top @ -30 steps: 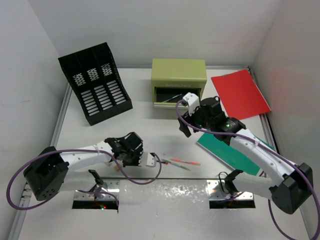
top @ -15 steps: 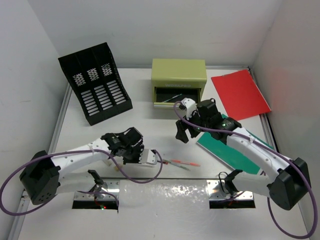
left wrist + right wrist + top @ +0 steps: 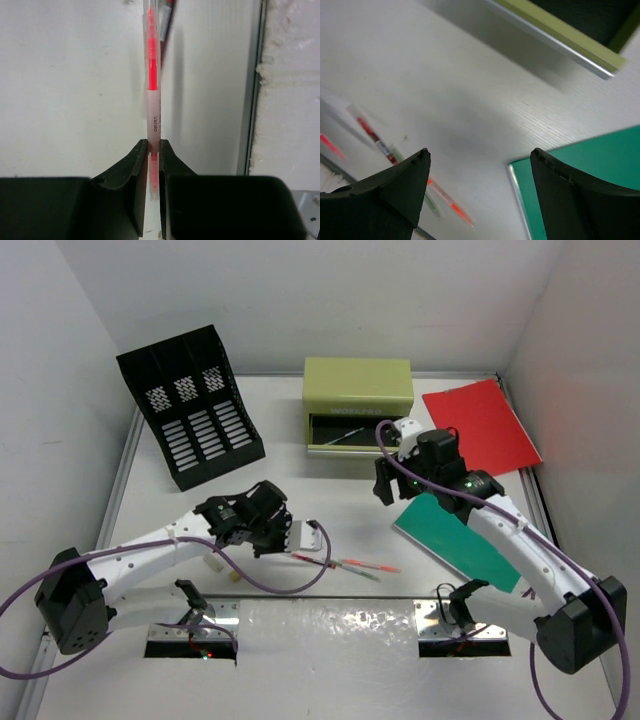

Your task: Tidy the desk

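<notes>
**A:** So, which step is in hand?

**B:** A pen pickup, I'd say. The left hand [image 3: 154, 146] is clamped near one end of a red pen [image 3: 152, 90], low over the near middle of the tabletop [image 3: 300, 475]. Other loose pens [image 3: 370, 566] lie just to its right.

**A:** And the right hand?

**B:** The right hand [image 3: 479, 152] is spread wide and grips nothing. It hangs over bare surface between the olive-green drawer chest [image 3: 358, 390] and the green folder [image 3: 460, 540].

**A:** Where does everything else sit?

**B:** The tabletop runs under both arms, walled in white. A black file rack [image 3: 190, 405] stands far left and the chest far middle, with its drawer [image 3: 352, 430] open towards the arms. A red folder [image 3: 480, 427] lies far right, the green one nearer.

**A:** What does the next move call for?

**B:** Probably carrying the pen away and rightwards to that open drawer. The grip is some way in from the pen's end, so the long free part needs to stay level and clear the drawer's front lip. The right hand should keep out of that path, or go for the loose pens.
</notes>
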